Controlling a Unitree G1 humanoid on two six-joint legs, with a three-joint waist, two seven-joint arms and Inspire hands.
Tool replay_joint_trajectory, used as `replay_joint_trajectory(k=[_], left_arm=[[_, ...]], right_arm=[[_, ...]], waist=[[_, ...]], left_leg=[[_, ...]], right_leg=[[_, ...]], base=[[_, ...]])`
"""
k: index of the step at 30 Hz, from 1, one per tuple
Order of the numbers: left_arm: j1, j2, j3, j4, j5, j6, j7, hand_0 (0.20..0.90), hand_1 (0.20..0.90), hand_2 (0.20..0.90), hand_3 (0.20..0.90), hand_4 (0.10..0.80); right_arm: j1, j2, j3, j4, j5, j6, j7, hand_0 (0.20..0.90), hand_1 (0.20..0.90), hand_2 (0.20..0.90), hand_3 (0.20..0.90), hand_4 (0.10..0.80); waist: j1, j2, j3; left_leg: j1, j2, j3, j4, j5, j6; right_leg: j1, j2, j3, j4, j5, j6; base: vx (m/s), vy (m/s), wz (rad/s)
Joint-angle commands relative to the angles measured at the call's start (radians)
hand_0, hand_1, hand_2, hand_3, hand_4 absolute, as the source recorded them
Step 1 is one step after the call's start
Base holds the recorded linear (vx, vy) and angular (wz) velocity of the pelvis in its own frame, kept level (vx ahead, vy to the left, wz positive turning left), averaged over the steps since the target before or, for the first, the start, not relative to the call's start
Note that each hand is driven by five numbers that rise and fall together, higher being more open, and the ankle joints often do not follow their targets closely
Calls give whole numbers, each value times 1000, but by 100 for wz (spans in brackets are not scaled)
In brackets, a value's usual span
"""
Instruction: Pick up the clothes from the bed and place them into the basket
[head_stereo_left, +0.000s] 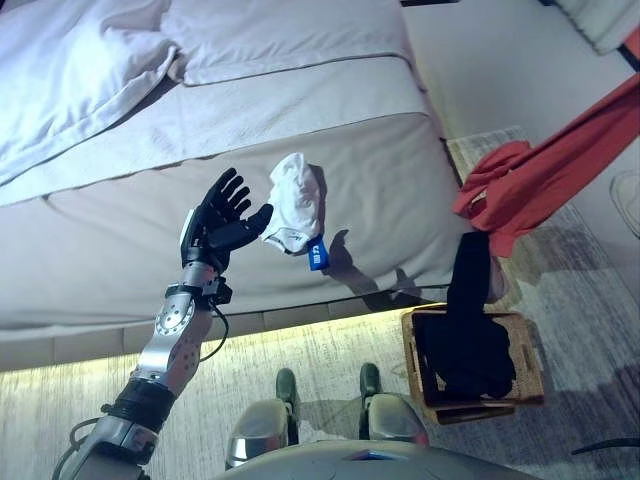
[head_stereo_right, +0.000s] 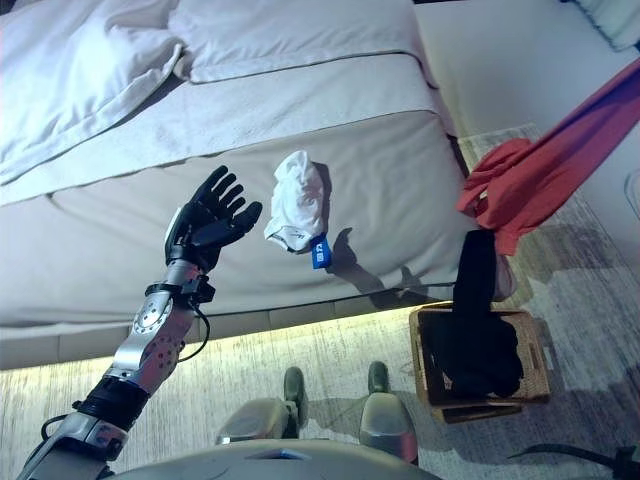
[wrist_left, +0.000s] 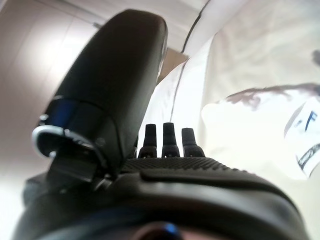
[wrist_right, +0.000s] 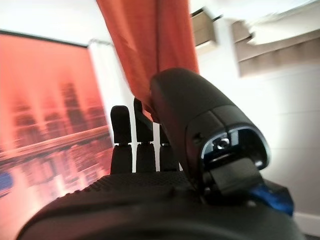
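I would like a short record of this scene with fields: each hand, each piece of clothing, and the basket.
left hand: open, raised in front of the bed, beside the white garment
white garment: on the bed's edge, blue tag hanging down
right hand: pinches the red garment between thumb and fingers
red garment: held in the air, above and beyond the basket
black garment: partly in the basket, draped over its far rim
basket: wicker, on the carpet beside the bed

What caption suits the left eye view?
Left hand open beside a white garment on the bed; wicker basket holds dark clothes.
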Motion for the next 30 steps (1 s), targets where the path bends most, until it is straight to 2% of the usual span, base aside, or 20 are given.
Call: replay_joint_trajectory(k=[1, 5, 8, 13, 16, 22, 30], left_arm=[[19, 1, -12, 21, 83, -80, -10, 900, 900, 900, 900, 800], [-3, -14, -15, 70, 98, -84, -7, 900, 900, 900, 900, 800], [-22, -33, -11, 104, 115, -85, -7, 900, 900, 900, 900, 800], [-55, -69, 9, 162, 143, -84, 3, 900, 900, 900, 900, 800], [-69, -93, 25, 203, 159, -98, 4, 900, 900, 900, 900, 800], [-90, -120, 37, 245, 170, -107, 11, 900, 900, 900, 900, 800], [-112, -150, 31, 236, 189, -81, 49, 900, 900, 900, 900, 800]], right_arm=[[60, -131, -53, -89, 24, -17, -78, 300, 300, 300, 200, 100], [103, -150, -107, -122, 47, -11, -73, 300, 300, 300, 200, 100], [203, -145, -203, -178, 60, 0, -62, 300, 300, 300, 200, 100], [383, -108, -353, -334, 38, 19, -33, 300, 300, 300, 200, 100], [504, -55, -438, -401, 16, 13, -2, 300, 300, 300, 200, 100], [615, 55, -464, -411, 2, -17, 60, 300, 300, 300, 200, 100], [696, 269, -417, -328, 21, -48, 99, 300, 300, 300, 200, 100]], waist=[[-15, -38, -249], [-41, -42, -264], [-67, -47, -271], [-127, -40, -269], [-158, -34, -268], [-190, -27, -261], [-198, -17, -233]], left_leg=[[-16, 80, -6, -46, -63, -33], [-4, 85, 6, -62, -62, -34], [3, 90, 25, -59, -70, -33], [19, 97, 57, -41, -89, -26], [33, 97, 76, -30, -104, -20], [51, 97, 109, -16, -117, -17], [49, 100, 144, 0, -124, -15]], right_leg=[[-60, 32, 51, 74, -53, 19], [-60, 41, 72, 68, -52, 22], [-63, 49, 102, 70, -53, 23], [-70, 65, 154, 89, -63, 22], [-69, 72, 182, 95, -63, 25], [-71, 76, 209, 99, -53, 30], [-83, 75, 214, 94, -38, 32]], base=[[2, 27, -21], [10, 20, -17], [4, 26, -27], [-1, 43, -21], [30, 46, -31], [19, 14, -23], [-24, -23, -19]])
